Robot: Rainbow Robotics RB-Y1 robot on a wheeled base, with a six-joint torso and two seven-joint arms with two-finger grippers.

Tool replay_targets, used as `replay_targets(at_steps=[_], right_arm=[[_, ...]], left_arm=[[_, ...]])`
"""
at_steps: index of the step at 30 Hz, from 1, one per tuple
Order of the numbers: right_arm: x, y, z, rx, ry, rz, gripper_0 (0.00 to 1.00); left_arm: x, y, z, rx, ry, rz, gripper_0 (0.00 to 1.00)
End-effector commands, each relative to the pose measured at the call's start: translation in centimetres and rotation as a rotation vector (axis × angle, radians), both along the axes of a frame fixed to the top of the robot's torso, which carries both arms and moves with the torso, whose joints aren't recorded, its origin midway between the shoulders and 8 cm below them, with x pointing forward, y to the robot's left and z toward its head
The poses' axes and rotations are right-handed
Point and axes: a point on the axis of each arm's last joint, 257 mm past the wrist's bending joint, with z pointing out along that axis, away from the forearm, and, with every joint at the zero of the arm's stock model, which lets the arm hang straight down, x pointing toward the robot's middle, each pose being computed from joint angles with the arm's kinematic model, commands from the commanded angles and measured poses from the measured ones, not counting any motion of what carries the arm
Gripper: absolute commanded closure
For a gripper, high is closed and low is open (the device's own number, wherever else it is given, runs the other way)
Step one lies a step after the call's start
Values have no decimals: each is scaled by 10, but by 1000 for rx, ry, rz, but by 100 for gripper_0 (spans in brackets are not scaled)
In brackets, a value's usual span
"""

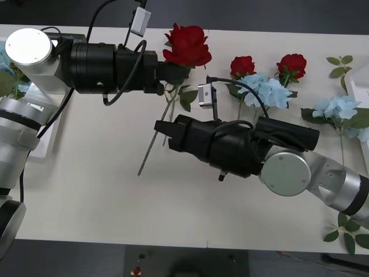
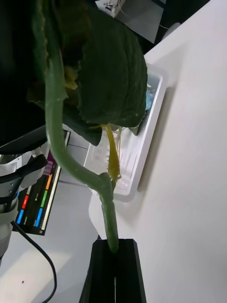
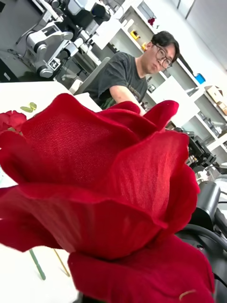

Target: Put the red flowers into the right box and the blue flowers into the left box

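A red flower (image 1: pixel 185 45) is held up above the table; its big red head (image 3: pixel 99 189) sits close before the left wrist camera. My left gripper (image 1: pixel 168 73) is shut on it just under the head. My right gripper (image 1: pixel 163 131) grips the same green stem (image 2: pixel 109 222) lower down, its black fingers (image 2: pixel 101 270) shut on it. Two more red flowers (image 1: pixel 243 65) (image 1: pixel 292 64) lie at the back of the table. Blue flowers (image 1: pixel 266 89) (image 1: pixel 340 107) lie to the right of them. The left box (image 2: pixel 150 124) (image 1: pixel 45 147) is at the table's left edge, and the right box (image 1: pixel 361 86) peeks in at the right edge.
Loose green leaf sprigs lie at the back right (image 1: pixel 340 62) and near the front right corner (image 1: pixel 348 234). The held stem's tip (image 1: pixel 140 171) hangs over the bare table middle. A monitor (image 2: pixel 38 199) stands beyond the left box.
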Motion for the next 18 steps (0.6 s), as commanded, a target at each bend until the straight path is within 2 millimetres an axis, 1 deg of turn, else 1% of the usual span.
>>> replay_targets(at_steps=[1,2,3,4,5,9,11,18], right_arm=[[3,7,28,16,-77,11,100],[3,7,28,17,-78,10,100],[4,7,29,21,-77,8,100],[4,6,29,20,-75,8,100],[4,5,28,21,-71,6,100],[9,-3,29,16,-70,-7,100],[12,-8,33,11,-70,-9,100],[28,-39,61,-33,-56,-9,100]], left_arm=[[-9,-8,9,-16,-49,-28,34],[-10,-8,9,-18,-48,-31,18],[-10,-8,10,-21,-46,-30,9],[-10,-8,10,-21,-47,-31,2],[-10,-8,10,-23,-46,-30,0],[-11,-8,11,-26,-46,-32,0],[-11,-8,12,-27,-47,-33,0],[-11,-8,12,-31,-46,-34,0]])
